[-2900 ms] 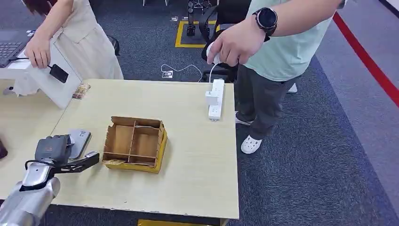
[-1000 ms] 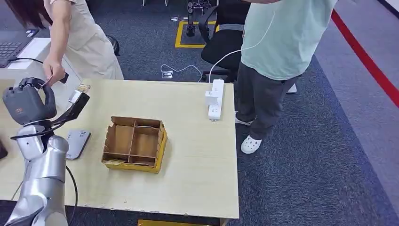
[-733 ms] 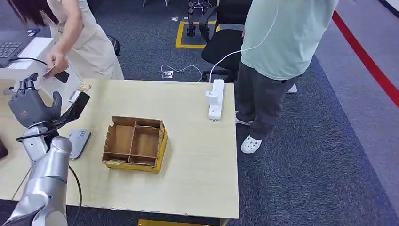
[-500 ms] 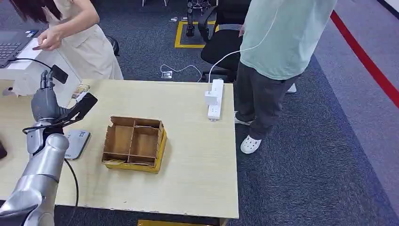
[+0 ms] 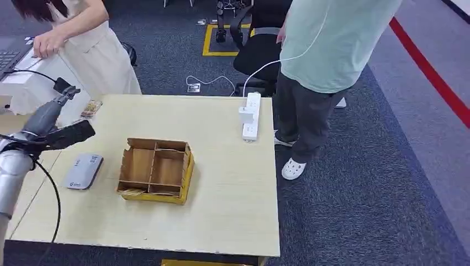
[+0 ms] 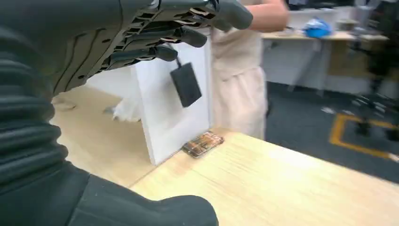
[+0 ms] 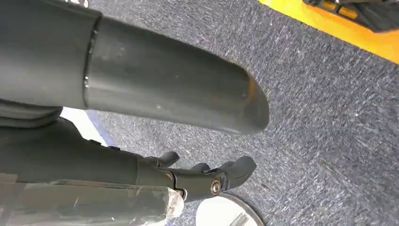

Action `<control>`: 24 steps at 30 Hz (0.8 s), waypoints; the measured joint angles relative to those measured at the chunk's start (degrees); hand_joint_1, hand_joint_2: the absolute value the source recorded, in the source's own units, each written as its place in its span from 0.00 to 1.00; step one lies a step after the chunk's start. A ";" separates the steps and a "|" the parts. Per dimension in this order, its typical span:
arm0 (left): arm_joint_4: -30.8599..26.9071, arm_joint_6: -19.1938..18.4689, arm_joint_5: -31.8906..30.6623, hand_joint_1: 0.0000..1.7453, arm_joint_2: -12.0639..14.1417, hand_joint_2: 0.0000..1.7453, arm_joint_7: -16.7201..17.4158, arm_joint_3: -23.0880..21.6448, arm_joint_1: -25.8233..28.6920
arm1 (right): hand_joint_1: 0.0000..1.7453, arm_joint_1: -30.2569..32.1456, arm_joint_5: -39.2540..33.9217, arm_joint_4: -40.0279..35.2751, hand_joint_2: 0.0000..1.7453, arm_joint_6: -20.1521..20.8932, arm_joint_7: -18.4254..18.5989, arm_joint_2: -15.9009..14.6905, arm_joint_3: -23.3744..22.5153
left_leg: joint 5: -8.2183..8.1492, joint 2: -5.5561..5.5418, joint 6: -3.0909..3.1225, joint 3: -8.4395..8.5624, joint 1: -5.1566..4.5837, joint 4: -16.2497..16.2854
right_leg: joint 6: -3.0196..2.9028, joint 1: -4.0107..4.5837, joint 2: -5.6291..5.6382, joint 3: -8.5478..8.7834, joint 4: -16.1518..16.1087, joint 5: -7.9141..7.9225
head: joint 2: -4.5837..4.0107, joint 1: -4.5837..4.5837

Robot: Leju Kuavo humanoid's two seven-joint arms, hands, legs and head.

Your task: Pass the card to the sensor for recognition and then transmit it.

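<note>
Head view: left hand (image 5: 47,117) fingers (image 6: 155,35) apart, holding nothing, stretched twd person's hand (image 5: 47,42) w/ sensor (image 5: 83,171) below, prob card handed off

Laptop (image 5: 12,52) cut by the head view's edge; right hand (image 7: 207,176) largely hidden behind its thumb.

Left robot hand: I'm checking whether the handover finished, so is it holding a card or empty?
Empty. The left robot hand has its fingers stretched out with nothing between them.
</note>
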 joint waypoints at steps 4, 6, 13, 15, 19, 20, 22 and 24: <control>-17.49 -3.53 6.66 0.00 15.39 1.00 -0.63 1.18 11.36 | 0.00 0.45 -0.57 0.15 0.00 -0.04 -0.57 -0.41 -0.72 | -0.08 -0.08 -0.02 -0.03 -0.03 -0.04 | 0.01 -0.02 -0.09 -0.08 -0.02 -0.14 | 0.00 -0.13; -24.09 -3.62 5.19 0.00 20.13 1.00 0.13 2.63 18.23 | 0.00 0.42 -0.68 0.15 0.00 0.00 -0.72 -0.44 -0.90 | -0.08 -0.23 -0.02 -0.09 0.01 -0.04 | -0.05 0.01 -0.27 -0.09 -0.04 -0.18 | -0.02 -0.15; -39.51 -5.21 6.39 0.00 31.90 1.00 2.39 7.02 29.81 | 0.00 0.30 -0.52 0.24 0.00 0.02 -0.74 -0.87 -1.29 | 0.05 -0.89 0.09 -0.20 -0.01 -0.02 | 0.06 0.00 -1.00 0.09 -0.08 -0.17 | 0.00 -0.04; -41.62 -4.99 6.21 0.00 33.65 1.00 2.28 7.98 31.53 | 0.00 0.16 -0.52 0.22 0.00 -0.04 -0.74 -0.92 -1.38 | 0.07 -0.90 0.08 -0.14 -0.03 -0.02 | 0.05 -0.02 -1.05 0.14 -0.08 -0.15 | -0.02 0.04; -44.48 -3.93 2.98 0.00 35.24 1.00 2.43 8.31 32.97 | 0.00 0.09 -0.72 0.24 0.00 -0.24 -0.74 -1.07 -1.55 | 0.09 -0.90 0.07 -0.12 -0.06 -0.01 | 0.04 -0.04 -1.05 0.14 -0.09 -0.11 | 0.00 0.02; -44.90 -3.04 0.26 0.00 35.02 1.00 2.74 8.02 32.99 | 0.00 0.08 -1.05 0.24 0.00 -0.44 -0.74 -1.09 -1.70 | 0.09 -0.91 0.07 -0.12 -0.08 -0.01 | 0.04 -0.06 -1.05 0.15 -0.08 -0.11 | 0.00 0.00; -45.29 1.11 -8.83 0.00 33.09 1.00 3.78 5.93 33.26 | 0.00 0.08 -1.77 0.22 0.00 -0.83 -0.74 -1.07 -2.18 | 0.09 -0.91 0.07 -0.06 -0.14 -0.02 | 0.04 -0.13 -1.04 0.18 -0.08 -0.11 | 0.00 0.04; -45.23 6.71 -16.71 0.00 30.20 1.00 5.30 2.53 34.43 | 0.00 0.13 -2.14 0.24 0.00 -0.92 -0.74 -1.07 -2.38 | 0.09 -0.90 0.07 -0.03 -0.19 -0.04 | 0.04 -0.19 -1.00 0.17 -0.08 -0.12 | 0.00 -0.09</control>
